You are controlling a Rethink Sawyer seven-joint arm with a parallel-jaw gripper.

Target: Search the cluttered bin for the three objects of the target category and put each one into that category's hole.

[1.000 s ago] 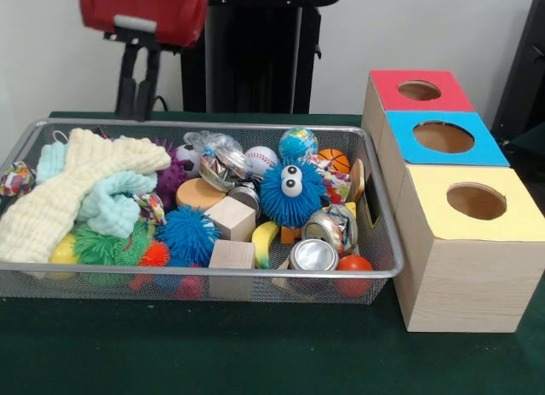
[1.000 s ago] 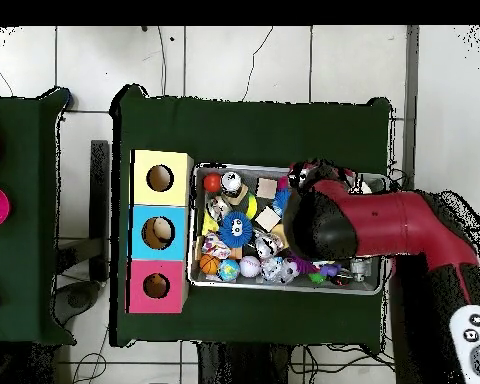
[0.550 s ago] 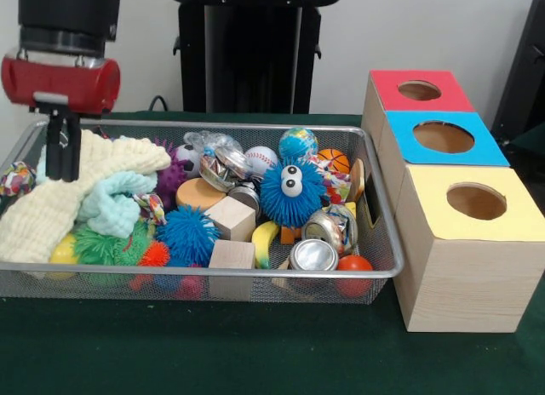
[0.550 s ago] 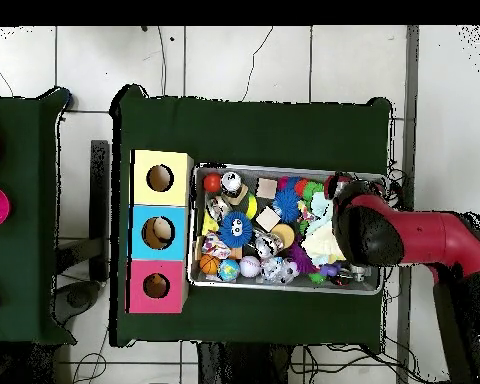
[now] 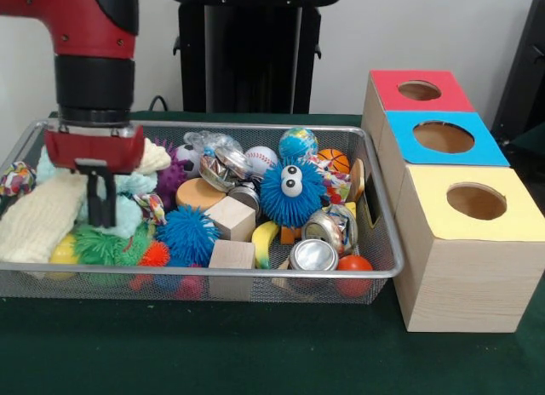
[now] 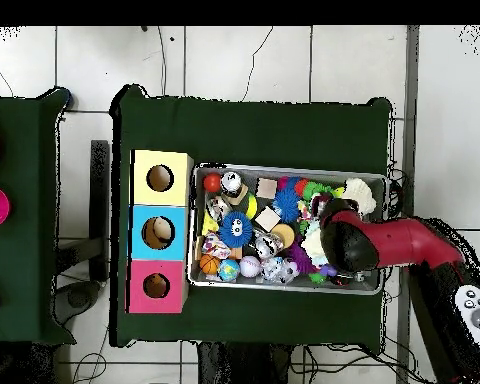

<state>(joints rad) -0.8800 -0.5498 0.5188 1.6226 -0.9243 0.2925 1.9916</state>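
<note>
1. the gripper (image 5: 102, 209) points down into the bin (image 5: 255, 276) at a tilt. in the front view it is well to the picture's left of the blue googly-eyed ball (image 5: 291, 191), at the end of the bin away from that ball.
2. its lower end sits in the bunched mint cloth (image 5: 129, 214), touching it or sunk into its folds. the gripper is shut, but i cannot tell whether it is clamped on the cloth; the dark metal stands out against the cloth there.
3. the task sentence does not name the target category. judging from where the arm is, the soft cloths look like what is being tried. the mint cloth lies directly under the gripper, so the thing is below it rather than off to a side.
4. the mint cloth is a crumpled heap with no clear long axis. the cream knitted cloth (image 5: 38, 216) just beyond it, further from the ball, is a long strip running slantwise along the bin's end, partly under the wrist.
5. from overhead the arm (image 6: 394, 243) covers the gripper. cream cloth (image 6: 360, 195) shows on both sides of it, also on the side toward the ball (image 6: 234, 228).
6. the red hole (image 5: 419, 90), blue hole (image 5: 443, 137) and yellow hole (image 5: 476, 201) all lie past the ball on its other side. any carry would therefore cross the whole bin over the ball.
7. risk, as i judge it: the cream strip may drag up with the mint cloth.
</note>
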